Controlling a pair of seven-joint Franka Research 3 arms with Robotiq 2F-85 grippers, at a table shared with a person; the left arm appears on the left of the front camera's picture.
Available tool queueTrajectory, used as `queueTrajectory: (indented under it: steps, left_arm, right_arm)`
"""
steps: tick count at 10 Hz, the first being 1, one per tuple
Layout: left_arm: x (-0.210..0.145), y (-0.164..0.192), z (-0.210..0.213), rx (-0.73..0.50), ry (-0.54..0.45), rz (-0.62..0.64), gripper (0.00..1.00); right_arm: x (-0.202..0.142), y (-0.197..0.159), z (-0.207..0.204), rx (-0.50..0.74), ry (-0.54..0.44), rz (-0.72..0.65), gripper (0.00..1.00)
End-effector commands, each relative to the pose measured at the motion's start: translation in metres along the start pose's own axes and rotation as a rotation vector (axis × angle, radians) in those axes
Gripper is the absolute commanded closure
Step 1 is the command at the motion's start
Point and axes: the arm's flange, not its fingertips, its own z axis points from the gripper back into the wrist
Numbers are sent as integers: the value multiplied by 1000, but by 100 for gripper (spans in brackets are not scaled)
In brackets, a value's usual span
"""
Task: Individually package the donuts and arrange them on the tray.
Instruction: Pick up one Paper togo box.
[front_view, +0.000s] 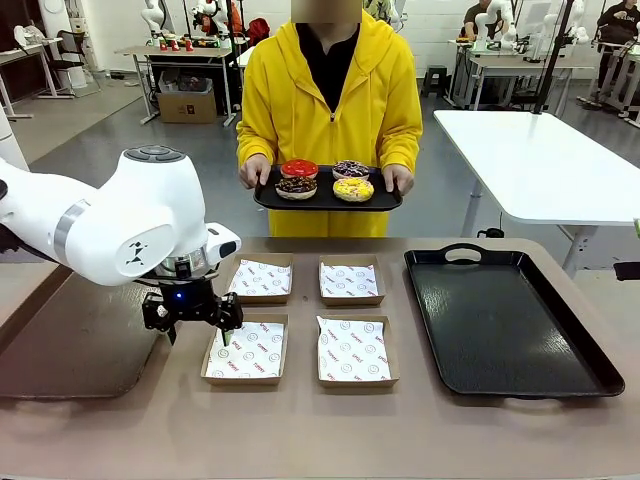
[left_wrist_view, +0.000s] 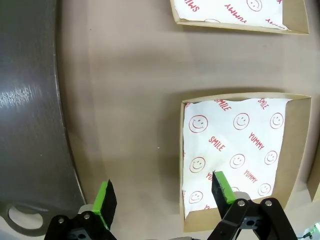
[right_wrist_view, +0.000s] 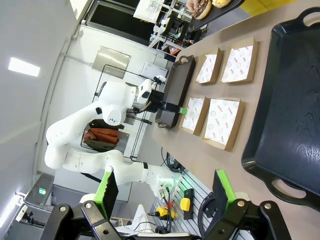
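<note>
left claw (front_view: 198, 330): black, two-fingered, green-padded, jaws wide apart and holding nothing. it hangs low over the brown bench (front_view: 300, 430) at the left edge of the near-left shallow brown cardboard box lined with printed white paper (front_view: 246, 381); in the left wrist view one pad sits over that box's rim and the other over bare bench. right claw (right_wrist_view: 166, 187): jaws likewise wide apart and empty, raised off the right end of the bench.

the four ring donuts are off the bench: chocolate with sprinkles (front_view: 296, 186), glossy red (front_view: 299, 168), yellow with sprinkles (front_view: 353, 189) and dark purple-and-white (front_view: 350, 168). they lie two by two on a small black serving tray (front_view: 325, 205), held in both hands (front_view: 255, 172) by a person in a yellow hooded jacket at the far side.

step in hand, as judged: the very start. all boxes are unfilled, three more such boxes (front_view: 351, 301) completing a square, and the large black handled tray (front_view: 500, 320) to their right is bare.

the next move likely needs the left claw to close on the left edge of the near-left box.

in the way: the donuts lie beyond the bench's far edge and well apart from either claw. a second dark tray (front_view: 70, 350) lies just left of the left claw.
</note>
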Motion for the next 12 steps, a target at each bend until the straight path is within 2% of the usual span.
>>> queueTrajectory:
  steps: [1,4,7,8,10,11,12]
  left_arm:
    - [8,-14,-6,9,-20,36,0]
    - [16,-14,-18,-8,-36,18,0]
    - [18,-12,-19,-40,-50,-17,90]
    - [17,-11,-16,-39,-54,-21,100]
    - [17,-10,-14,-42,-51,-18,100]
    - [17,-10,-15,-39,-47,-18,94]
    - [18,-10,-16,-39,-40,-18,100]
  right_arm:
    - [2,-1,0,26,-14,18,0]
    - [2,-1,0,26,-14,18,0]
    - [2,-1,0,26,-14,18,0]
    - [2,-1,0,26,-14,18,0]
    - [2,-1,0,26,-14,18,0]
    - [2,-1,0,26,-14,18,0]
    - [2,-1,0,26,-14,18,0]
